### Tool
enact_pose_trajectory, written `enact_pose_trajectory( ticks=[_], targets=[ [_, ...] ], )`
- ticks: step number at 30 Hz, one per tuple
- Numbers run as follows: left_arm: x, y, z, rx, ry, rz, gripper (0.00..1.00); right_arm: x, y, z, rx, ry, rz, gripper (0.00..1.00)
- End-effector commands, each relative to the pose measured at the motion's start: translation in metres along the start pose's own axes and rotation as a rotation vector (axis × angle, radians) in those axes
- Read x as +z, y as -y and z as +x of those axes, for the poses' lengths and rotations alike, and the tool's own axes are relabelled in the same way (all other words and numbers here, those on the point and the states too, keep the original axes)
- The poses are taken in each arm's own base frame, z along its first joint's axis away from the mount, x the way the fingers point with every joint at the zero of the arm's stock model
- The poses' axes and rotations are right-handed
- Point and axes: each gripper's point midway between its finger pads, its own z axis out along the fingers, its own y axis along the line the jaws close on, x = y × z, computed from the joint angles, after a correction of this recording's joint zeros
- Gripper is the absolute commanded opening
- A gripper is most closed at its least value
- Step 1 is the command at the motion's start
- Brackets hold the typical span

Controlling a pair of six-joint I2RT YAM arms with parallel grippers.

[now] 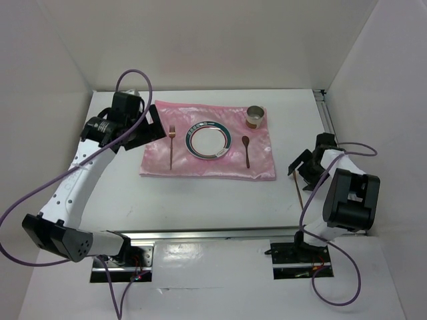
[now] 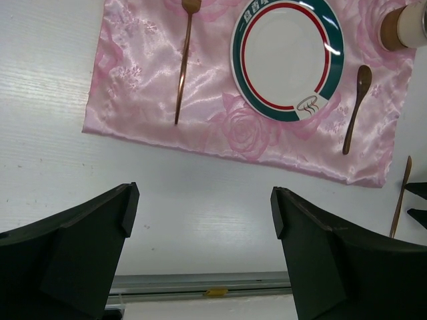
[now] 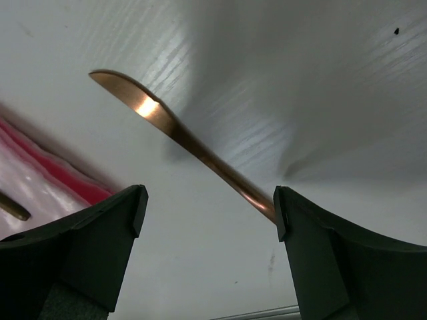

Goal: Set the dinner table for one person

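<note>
The white dinner table [image 1: 200,207] carries a shiny pink cloth [image 1: 157,157]. On the cloth lie a teal-rimmed white plate [image 1: 209,140], a copper fork [image 1: 171,143] to its left, a copper spoon [image 1: 246,150] to its right, and a cup [image 1: 255,117] at the far right corner. A copper knife [image 1: 299,189] lies on the bare table right of the cloth. My right gripper [image 1: 301,167] is open, low over the knife [image 3: 180,137], whose handle runs to the right finger [image 3: 333,260]. My left gripper [image 1: 151,127] is open and empty, raised above the cloth's left edge.
A metal rail [image 1: 220,233] runs along the table's near edge, and another [image 1: 327,117] along the right edge. White walls close in the left, back and right. The left wrist view shows the plate [image 2: 287,57], the fork [image 2: 183,67], the spoon [image 2: 355,107] and the knife [image 2: 400,197].
</note>
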Motion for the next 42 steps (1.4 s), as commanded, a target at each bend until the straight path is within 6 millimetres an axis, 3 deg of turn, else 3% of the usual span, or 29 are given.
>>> enact_pose_trajectory(
  ticks=[1,7,11,14,17,22,27,32,33,35,39,42],
  targets=[
    [-0.001,0.001,-0.008,0.026,0.029,0.010,1.00,0.012,0.001,0.006,0.020,-0.012,-0.006,0.89],
    [0.000,0.003,-0.010,0.024,0.038,0.016,1.00,0.016,0.004,0.019,0.013,-0.038,-0.008,0.87],
    [0.003,0.006,-0.012,0.025,0.029,0.021,1.00,0.017,0.004,0.028,-0.021,-0.064,0.012,0.72],
    [0.001,0.010,-0.018,0.032,0.043,0.030,1.00,0.016,-0.003,0.034,-0.053,-0.062,0.022,0.47],
    [-0.001,0.011,-0.021,0.031,0.051,0.035,1.00,0.017,-0.008,0.039,-0.074,-0.062,0.045,0.37],
    [-0.001,0.011,-0.021,0.031,0.051,0.035,1.00,0.025,-0.002,0.045,-0.107,-0.059,0.147,0.36],
    [-0.002,0.013,-0.020,0.032,0.046,0.043,1.00,0.023,-0.008,0.052,-0.143,-0.055,0.174,0.39],
    [0.001,0.012,-0.019,0.041,0.046,0.042,1.00,0.026,-0.004,0.055,-0.126,-0.060,0.195,0.07],
    [0.001,0.012,-0.019,0.041,0.046,0.042,1.00,0.026,-0.004,0.055,-0.116,-0.058,0.195,0.04],
    [0.001,0.012,-0.019,0.041,0.046,0.042,1.00,0.020,-0.006,0.051,-0.116,-0.040,0.190,0.00],
    [0.001,0.012,-0.019,0.041,0.046,0.042,1.00,-0.002,-0.029,0.028,-0.107,0.050,0.129,0.00],
    [0.001,0.012,-0.019,0.041,0.046,0.042,1.00,-0.034,-0.061,0.010,-0.183,0.157,0.042,0.00]
  ],
)
